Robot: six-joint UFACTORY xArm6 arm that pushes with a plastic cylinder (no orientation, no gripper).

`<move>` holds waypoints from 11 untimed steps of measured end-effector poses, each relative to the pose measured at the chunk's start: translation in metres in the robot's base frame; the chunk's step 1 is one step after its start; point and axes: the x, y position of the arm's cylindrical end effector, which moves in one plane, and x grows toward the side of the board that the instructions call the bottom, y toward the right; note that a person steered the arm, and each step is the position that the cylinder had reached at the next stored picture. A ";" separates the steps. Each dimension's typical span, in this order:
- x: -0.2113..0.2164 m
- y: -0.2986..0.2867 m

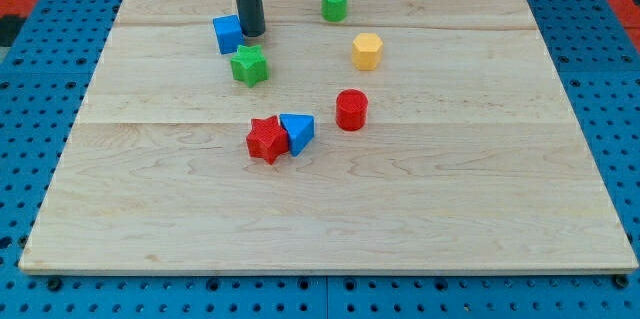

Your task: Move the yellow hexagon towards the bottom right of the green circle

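Note:
The yellow hexagon [367, 51] lies on the wooden board right of centre, in the upper part. The green circle [334, 4] stands near the view's top, up and to the left of the hexagon, a short gap apart. My tip [252, 34] rests at the upper left, touching the right side of the blue cube [228, 34] and just above the green star [249, 65]. It is well to the left of the yellow hexagon and the green circle.
A red cylinder [351, 110] stands below the yellow hexagon. A red star [266, 140] and a blue triangle [297, 132] touch each other near the board's middle. The wooden board [480, 199] sits on a blue perforated base.

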 end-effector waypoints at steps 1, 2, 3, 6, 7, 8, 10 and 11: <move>-0.005 -0.047; -0.011 -0.070; -0.023 -0.038; -0.049 0.053; -0.004 0.035; 0.044 0.051; 0.066 0.150; 0.020 0.167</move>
